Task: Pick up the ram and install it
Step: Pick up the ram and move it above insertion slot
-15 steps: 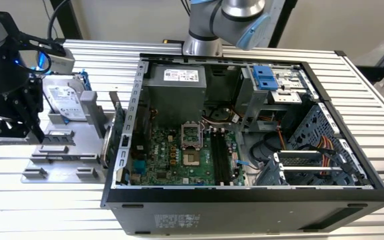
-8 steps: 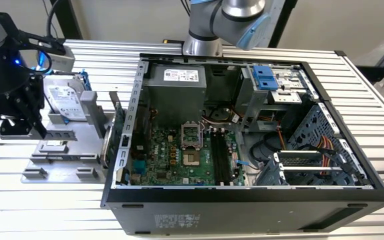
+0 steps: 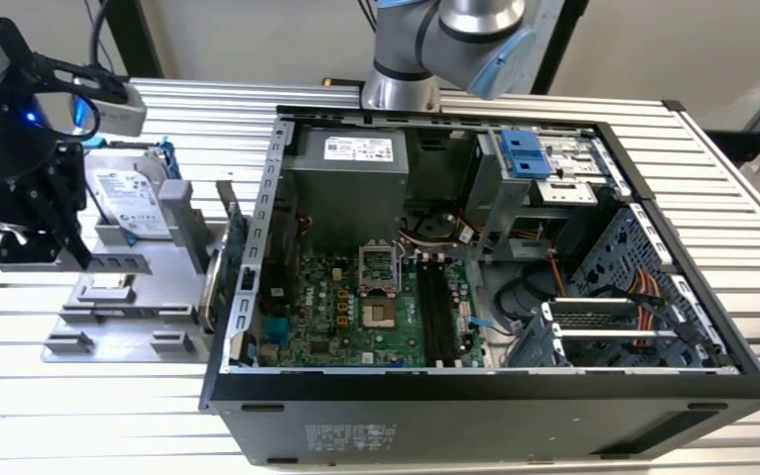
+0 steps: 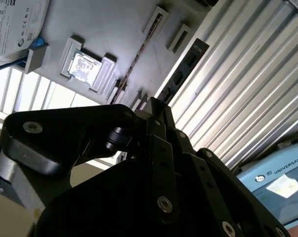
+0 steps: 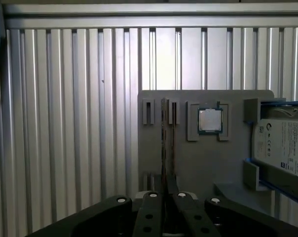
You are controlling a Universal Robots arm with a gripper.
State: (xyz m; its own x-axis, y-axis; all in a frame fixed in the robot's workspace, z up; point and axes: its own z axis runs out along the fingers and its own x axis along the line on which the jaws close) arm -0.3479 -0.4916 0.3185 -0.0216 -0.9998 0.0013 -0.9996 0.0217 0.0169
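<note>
The ram (image 5: 163, 143) is a thin dark stick standing on edge in the slots of a grey tray (image 5: 188, 163). It also appears in the second wrist view as a narrow line (image 4: 139, 54). My black gripper (image 5: 167, 196) hovers over one end of the ram, its fingers drawn together on a second ram stick. In the second wrist view the gripper (image 4: 156, 104) tapers to a point above the tray. In the exterior view the gripper (image 3: 74, 255) hangs over the tray (image 3: 123, 325) at the exterior view's left, beside the open computer case (image 3: 486, 396).
On the same tray sit a small square silver chip (image 5: 209, 120) and a silver hard drive in a blue frame (image 3: 132, 198). Inside the case the motherboard's long memory slots (image 3: 433, 307) lie near the middle. The arm's base (image 3: 407, 79) stands behind the case on the ribbed metal table (image 3: 37, 416).
</note>
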